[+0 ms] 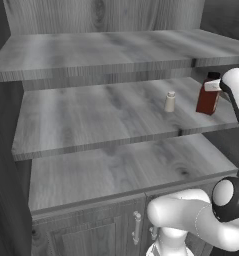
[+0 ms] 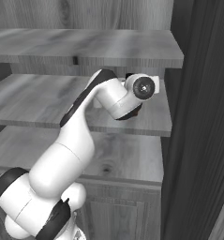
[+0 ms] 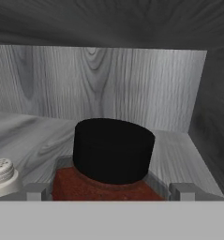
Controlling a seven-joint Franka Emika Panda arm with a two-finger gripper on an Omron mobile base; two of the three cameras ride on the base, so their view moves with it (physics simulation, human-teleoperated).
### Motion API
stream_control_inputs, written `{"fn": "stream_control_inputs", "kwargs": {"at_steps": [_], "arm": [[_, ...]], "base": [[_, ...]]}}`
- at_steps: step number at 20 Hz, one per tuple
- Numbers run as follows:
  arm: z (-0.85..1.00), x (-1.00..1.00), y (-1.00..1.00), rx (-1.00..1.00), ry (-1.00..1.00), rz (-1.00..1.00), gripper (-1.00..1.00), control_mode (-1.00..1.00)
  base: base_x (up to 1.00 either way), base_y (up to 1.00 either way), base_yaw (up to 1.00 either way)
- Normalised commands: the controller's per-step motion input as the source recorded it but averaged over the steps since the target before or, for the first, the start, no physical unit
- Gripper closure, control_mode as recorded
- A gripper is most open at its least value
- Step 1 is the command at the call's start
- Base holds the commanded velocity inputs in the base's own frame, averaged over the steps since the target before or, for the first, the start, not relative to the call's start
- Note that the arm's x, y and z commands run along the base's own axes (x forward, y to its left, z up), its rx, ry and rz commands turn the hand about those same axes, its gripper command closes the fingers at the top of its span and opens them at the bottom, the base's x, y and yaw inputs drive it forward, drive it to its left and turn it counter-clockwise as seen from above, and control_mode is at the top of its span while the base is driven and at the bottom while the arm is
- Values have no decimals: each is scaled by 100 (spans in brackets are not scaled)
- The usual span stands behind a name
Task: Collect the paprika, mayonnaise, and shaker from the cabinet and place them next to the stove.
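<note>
Paprika upright, cap toward end effector

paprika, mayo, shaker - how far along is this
Nothing looks delivered: the paprika and shaker stand on the cabinet's middle shelf. In hand: the gripper is closed on the paprika, fingertips flanking it. Left: carrying all three to the stove.

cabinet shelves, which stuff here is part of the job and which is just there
Part of the job:
paprika, middle shelf, right end
shaker, same shelf, left of the paprika
cabinet
claw, closed on the paprika, one tip on each side

Just there:
lower doors with metal handles
</note>
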Motion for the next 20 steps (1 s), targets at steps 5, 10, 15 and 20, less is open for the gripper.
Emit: {"fn": "stream_control_inputs", "kwargs": {"at_steps": [5, 10, 15, 20], "arm": [[-1, -3, 0, 0, 0, 0, 100, -100], [0, -16, 4, 0, 0, -1, 100, -100], [-5, -35, 3, 0, -2, -1, 100, -100], [-2, -57, 5, 0, -2, 0, 100, -100]], "base": [[0, 0, 0], [0, 0, 0], [0, 0, 0], [0, 0, 0]]}}
